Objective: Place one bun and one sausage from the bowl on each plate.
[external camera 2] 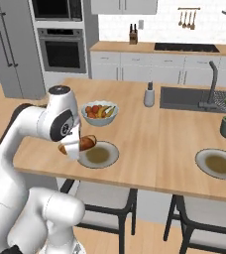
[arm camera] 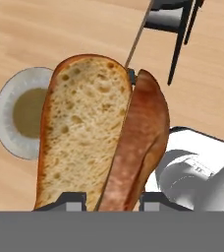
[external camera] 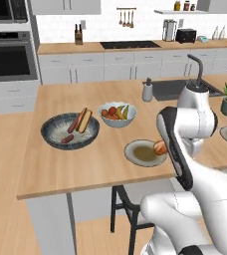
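The left base view looks forward and down from behind the arm, which rises at 5 o'clock; the wooden tabletop (external camera: 100, 164) spreads across the middle, with the bowl (external camera: 69, 131) at 9 o'clock.

The right base view faces the same island from the other side (arm at 7 o'clock). Both share the fruit bowl (external camera 2: 99, 113), the near plate (external camera 2: 99, 155), the sink, and the back wall cabinets.

The hand view sits very close, looking down along the jaws past the bun (arm camera: 87, 133) to a plate (arm camera: 16, 113) at 9 o'clock.
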### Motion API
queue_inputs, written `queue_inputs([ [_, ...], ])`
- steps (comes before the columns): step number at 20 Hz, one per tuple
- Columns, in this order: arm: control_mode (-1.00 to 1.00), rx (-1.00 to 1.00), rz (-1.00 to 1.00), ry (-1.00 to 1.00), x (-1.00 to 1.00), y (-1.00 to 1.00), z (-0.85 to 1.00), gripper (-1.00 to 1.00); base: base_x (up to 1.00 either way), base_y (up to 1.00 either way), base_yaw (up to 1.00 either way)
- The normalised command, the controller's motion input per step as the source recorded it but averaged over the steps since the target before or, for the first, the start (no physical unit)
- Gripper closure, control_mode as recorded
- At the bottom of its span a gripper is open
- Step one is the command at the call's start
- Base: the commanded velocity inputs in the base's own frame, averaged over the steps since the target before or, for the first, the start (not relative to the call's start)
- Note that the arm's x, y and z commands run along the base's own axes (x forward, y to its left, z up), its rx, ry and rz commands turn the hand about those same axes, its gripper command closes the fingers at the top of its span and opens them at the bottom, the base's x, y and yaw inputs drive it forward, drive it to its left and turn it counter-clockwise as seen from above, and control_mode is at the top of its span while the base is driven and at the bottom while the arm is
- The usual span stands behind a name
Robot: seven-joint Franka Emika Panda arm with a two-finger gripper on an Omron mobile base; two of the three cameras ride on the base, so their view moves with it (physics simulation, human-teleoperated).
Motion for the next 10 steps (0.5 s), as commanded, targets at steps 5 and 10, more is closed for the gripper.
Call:
queue_inputs([
  [5, -1.0, 0.06, 0.64, 0.03, 0.97, -0.26, -0.19, 1.0, 0.0, 0.0, 0.0],
  [10, -1.0, -0.03, 0.86, 0.01, 0.78, -0.27, -0.71, 1.0, 0.0, 0.0, 0.0],
])
